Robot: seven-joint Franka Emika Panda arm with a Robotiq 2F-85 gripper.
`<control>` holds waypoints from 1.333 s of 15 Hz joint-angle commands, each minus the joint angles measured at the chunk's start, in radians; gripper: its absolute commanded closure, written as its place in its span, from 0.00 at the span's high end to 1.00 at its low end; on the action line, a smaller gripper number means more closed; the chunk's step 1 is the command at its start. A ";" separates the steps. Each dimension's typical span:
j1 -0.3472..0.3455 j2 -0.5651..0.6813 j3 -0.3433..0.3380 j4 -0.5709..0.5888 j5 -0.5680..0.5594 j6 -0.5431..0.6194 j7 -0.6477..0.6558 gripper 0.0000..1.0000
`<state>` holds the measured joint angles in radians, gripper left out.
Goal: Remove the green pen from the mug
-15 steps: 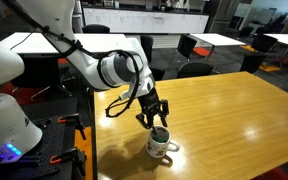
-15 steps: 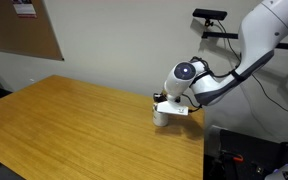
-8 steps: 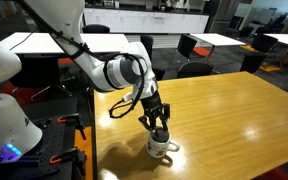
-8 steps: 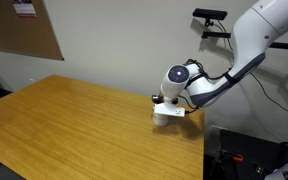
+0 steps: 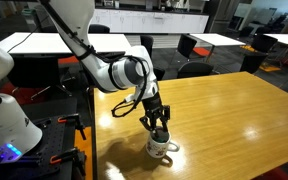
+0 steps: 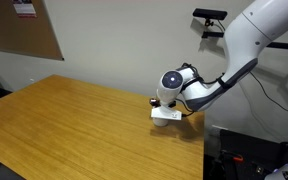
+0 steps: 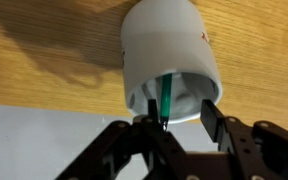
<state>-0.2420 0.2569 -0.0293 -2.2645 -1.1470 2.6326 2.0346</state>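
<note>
The green pen point(image 7: 168, 98), a thin straight stick, stands in the mug point(image 7: 169, 50). Its long axis runs from the dark inside out past the rim, toward the wrist camera. The gripper point(image 7: 179, 125) hangs over the mouth of the smooth, round white mug on the wood-grain table point(image 5: 224, 110). Its black fingers point(image 7: 210, 116) are partly spread, with the pen's top between them, nearer one finger (whether they touch cannot be told).

the white arm point(image 5: 119, 72) bends down over the wooden table point(image 5: 224, 110) near its edge, its dark gripper point(image 5: 160, 132) right at the mouth of the white mug point(image 5: 162, 149).
</note>
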 commanded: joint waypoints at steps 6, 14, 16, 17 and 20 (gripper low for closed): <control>0.093 0.048 -0.094 0.042 0.039 -0.002 -0.004 0.50; 0.103 0.073 -0.113 0.061 0.059 -0.001 -0.006 0.50; 0.107 0.077 -0.116 0.064 0.060 -0.002 -0.006 0.49; 0.108 0.079 -0.117 0.066 0.061 -0.002 -0.006 0.49; 0.111 0.084 -0.119 0.070 0.063 -0.004 -0.005 0.49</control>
<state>-0.1543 0.3284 -0.1274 -2.2158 -1.1079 2.6326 2.0345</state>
